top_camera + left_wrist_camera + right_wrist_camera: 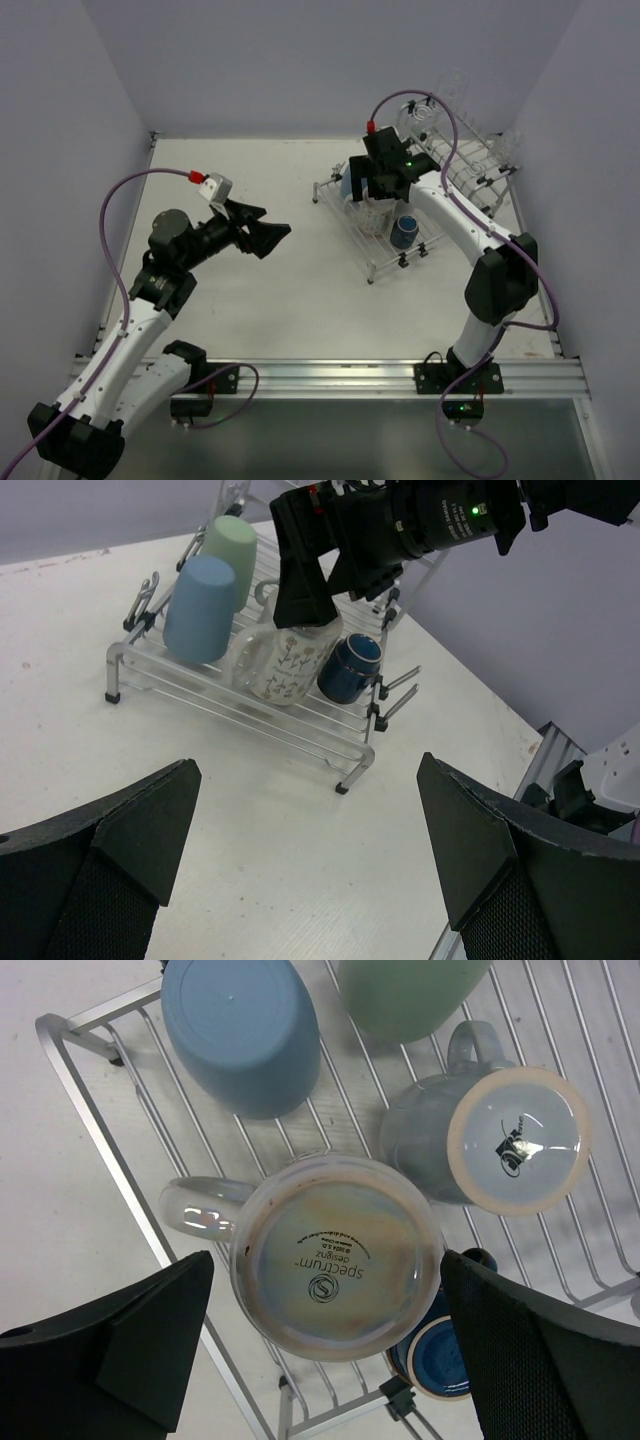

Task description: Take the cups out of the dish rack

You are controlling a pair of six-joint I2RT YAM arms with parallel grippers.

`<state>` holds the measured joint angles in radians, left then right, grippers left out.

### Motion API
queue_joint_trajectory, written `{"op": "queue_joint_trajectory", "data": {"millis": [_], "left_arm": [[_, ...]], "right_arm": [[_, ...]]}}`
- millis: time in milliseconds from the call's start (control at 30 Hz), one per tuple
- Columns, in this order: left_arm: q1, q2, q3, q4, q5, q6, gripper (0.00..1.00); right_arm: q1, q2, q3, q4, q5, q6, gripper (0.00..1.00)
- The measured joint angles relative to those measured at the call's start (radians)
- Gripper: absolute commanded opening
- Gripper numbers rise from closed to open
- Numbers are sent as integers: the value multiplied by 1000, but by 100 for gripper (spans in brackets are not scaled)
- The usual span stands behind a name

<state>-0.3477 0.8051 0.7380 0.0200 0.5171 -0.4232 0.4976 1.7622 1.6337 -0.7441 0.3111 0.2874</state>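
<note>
The right gripper hovers over the rack, upper right of the overhead view. Its fingers are spread wide either side of an upturned mug. The left gripper, centre left, gapes wide, holding nothing.

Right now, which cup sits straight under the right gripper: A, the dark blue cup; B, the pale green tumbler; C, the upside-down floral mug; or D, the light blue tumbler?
C: in the right wrist view the printed base of the floral mug fills the gap between the fingers of the open right gripper, with the light blue tumbler off toward the upper left.
</note>
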Motion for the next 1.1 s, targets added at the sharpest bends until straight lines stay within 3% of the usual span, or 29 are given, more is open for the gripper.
{"op": "queue_joint_trajectory", "data": {"millis": [533,667,800,933,1100], "left_arm": [[0,0,0,0,11,-2,100],[0,1,0,1,13,-3,100],[0,16,-6,19,34,-19,100],[0,61,-42,84,79,-81,100],[-8,162,-89,206,120,-194,100]], "right_arm": [[-10,29,-15,15,-6,10,99],[-14,30,-19,37,-16,11,81],[-26,17,-48,84,-39,14,46],[-57,-44,-139,177,-96,18,40],[-119,-173,-307,300,-200,62,39]]}}
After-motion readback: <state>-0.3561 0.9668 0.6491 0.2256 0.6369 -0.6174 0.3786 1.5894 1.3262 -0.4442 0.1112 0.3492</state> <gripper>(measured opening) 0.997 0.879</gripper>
